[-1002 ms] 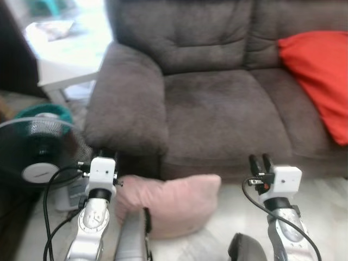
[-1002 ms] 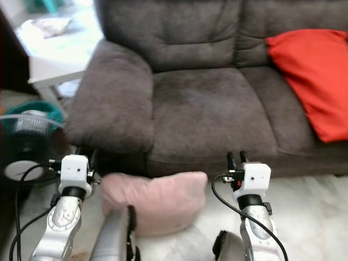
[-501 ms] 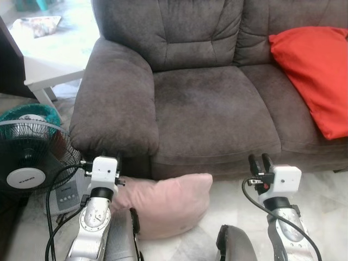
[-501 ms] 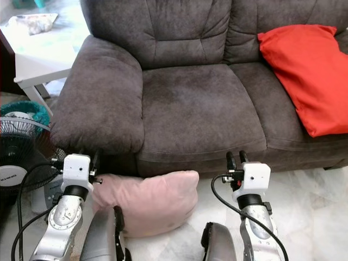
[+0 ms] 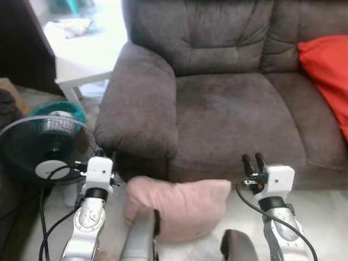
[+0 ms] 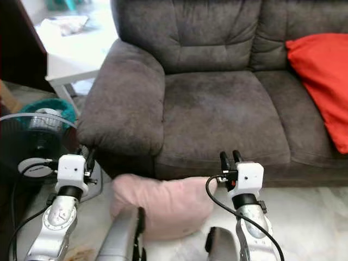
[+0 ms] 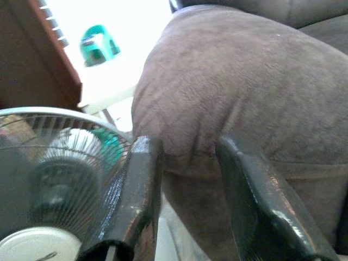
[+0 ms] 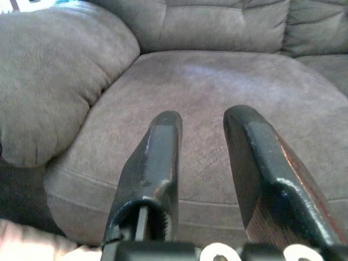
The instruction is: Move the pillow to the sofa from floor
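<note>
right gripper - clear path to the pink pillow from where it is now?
Probably yes. The right gripper hovers open above and to the right of the pillow, with nothing between them. The pillow lies on the floor against the sofa front, so it would need to come down and inward.

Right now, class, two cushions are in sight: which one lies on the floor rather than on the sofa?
The pink pillow, lying on the floor against the grey sofa's front between the two grippers. The red cushion rests up on the seat.
</note>
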`<state>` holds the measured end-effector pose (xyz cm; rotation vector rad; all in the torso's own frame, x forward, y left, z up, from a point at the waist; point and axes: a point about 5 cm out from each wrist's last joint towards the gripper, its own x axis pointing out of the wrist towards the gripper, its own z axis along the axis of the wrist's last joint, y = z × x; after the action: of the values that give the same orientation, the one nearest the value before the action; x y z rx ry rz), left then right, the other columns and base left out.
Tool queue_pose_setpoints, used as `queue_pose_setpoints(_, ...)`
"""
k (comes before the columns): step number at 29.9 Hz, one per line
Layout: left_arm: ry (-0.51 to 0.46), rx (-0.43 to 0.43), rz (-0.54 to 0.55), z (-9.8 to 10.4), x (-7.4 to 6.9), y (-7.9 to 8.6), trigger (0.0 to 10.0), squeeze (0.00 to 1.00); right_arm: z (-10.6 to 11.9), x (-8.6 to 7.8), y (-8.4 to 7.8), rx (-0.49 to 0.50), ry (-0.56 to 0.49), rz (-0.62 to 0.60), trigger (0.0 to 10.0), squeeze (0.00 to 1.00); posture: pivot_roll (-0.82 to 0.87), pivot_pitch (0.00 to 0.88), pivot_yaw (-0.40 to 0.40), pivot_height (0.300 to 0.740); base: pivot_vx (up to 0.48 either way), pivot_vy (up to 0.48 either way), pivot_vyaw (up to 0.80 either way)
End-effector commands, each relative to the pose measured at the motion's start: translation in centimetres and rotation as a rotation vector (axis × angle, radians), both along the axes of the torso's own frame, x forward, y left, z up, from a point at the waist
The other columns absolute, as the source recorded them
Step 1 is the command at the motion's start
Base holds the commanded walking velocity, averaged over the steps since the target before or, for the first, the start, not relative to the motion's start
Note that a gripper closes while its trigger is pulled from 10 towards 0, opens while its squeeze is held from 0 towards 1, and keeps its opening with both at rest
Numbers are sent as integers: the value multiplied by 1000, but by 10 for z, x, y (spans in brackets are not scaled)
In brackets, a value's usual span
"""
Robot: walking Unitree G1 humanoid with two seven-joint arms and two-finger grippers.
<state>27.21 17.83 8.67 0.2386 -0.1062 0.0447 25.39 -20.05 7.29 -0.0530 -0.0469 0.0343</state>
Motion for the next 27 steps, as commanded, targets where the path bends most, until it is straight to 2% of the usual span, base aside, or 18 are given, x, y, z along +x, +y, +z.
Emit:
queue_pose_setpoints(1,23,-1,-10,-4,-1,-1,10000,0,-1,-2,-1,9,-3,-9,10000,0,63,92,-5,537,0,0,800)
queue_pose_setpoints(9,28,0,-24,-4,-1,-2,10000,0,-1,-2,-1,23,2,-20,10000,0,64,93,-5,537,0,0,100)
queue_pose_setpoints(21,59,-2,-108,-9,0,-13,10000,0,-4,-2,0,26,13,-16,10000,0,65,93,-5,537,0,0,0)
queue_pose_setpoints(27,52,-4,-109,-9,-1,-16,10000,0,-5,-2,0,33,7,-21,10000,0,66,94,-5,537,0,0,0)
